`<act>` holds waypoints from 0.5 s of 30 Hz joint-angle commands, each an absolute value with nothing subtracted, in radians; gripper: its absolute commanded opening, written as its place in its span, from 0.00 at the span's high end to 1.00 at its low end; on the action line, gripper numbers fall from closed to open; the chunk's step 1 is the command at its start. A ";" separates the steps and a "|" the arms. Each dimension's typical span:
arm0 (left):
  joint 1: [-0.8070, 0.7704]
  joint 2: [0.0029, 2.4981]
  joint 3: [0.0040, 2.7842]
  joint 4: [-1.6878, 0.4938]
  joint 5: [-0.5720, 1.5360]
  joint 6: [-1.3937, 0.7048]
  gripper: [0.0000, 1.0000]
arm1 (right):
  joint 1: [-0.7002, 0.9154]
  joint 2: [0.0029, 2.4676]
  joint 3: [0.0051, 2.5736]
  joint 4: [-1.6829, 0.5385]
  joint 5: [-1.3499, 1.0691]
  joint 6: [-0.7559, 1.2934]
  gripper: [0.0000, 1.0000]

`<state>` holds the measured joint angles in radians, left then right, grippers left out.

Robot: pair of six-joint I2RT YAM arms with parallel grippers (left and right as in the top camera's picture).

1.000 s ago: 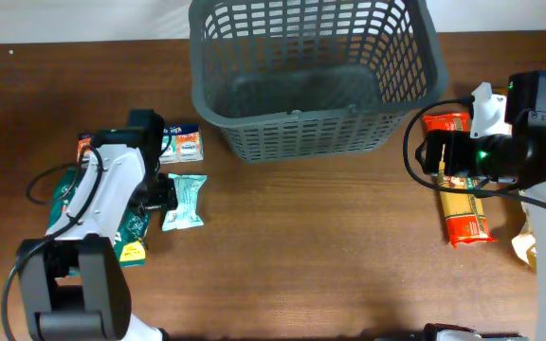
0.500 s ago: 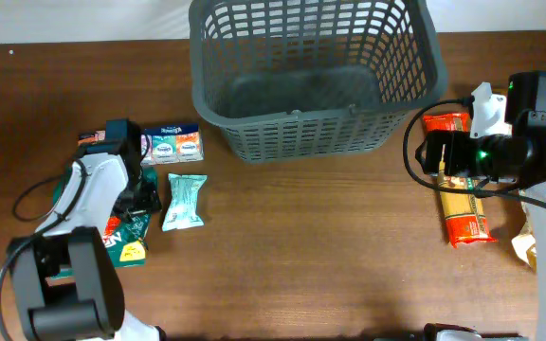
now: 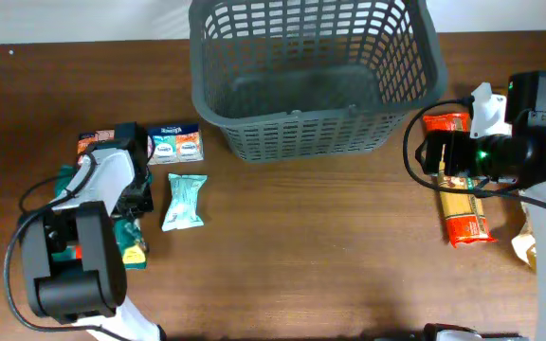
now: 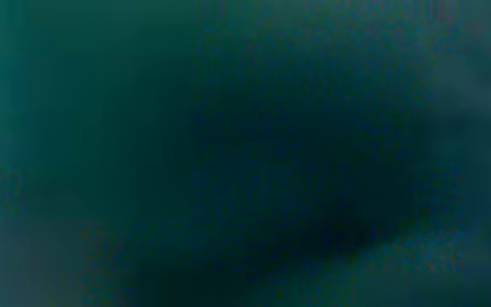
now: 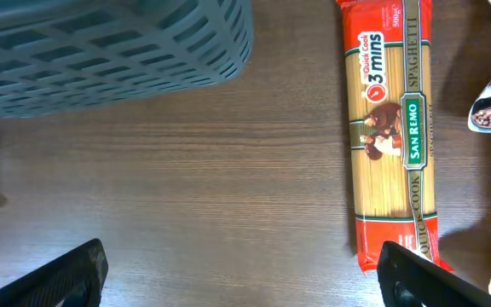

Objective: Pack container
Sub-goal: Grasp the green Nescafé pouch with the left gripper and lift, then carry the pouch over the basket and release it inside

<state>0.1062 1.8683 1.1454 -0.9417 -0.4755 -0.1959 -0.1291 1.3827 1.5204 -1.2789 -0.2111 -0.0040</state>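
Note:
The container (image 3: 311, 133), a large dark grey slotted basket, stands empty at the back middle; its wall also shows in the right wrist view (image 5: 109, 51). My left gripper (image 3: 138, 199) is low over a pile of packets at the left. It presses so close to a dark green packet (image 3: 64, 185) that the left wrist view is only a green blur (image 4: 245, 153), so its jaws are hidden. My right gripper (image 5: 244, 281) hangs open above bare wood, just left of a red and yellow spaghetti packet (image 5: 395, 128), holding nothing.
A light teal packet (image 3: 184, 201), a blue-and-white box (image 3: 175, 142) and an orange packet (image 3: 93, 142) lie around the left arm. Beyond the spaghetti (image 3: 463, 213), a pale bag (image 3: 522, 242) lies at the right table edge.
The left arm has swung left off the blue-and-white box and come down over the green packet. The right arm and the spaghetti have not moved.

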 commanded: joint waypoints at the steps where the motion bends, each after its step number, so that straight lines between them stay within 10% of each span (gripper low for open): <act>1: 0.116 1.935 1.121 -0.908 -0.362 -0.186 0.98 | -0.125 1.359 1.538 -1.280 -0.224 -0.010 0.01; 15: 0.116 1.866 1.404 -1.165 -0.362 -0.185 0.98 | -0.125 1.354 1.538 -1.303 -0.224 -0.009 0.01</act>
<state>0.1192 1.9076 1.3056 -1.1355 -0.4179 -0.1951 -0.1291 1.3750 1.5204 -1.2972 -0.2111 -0.0048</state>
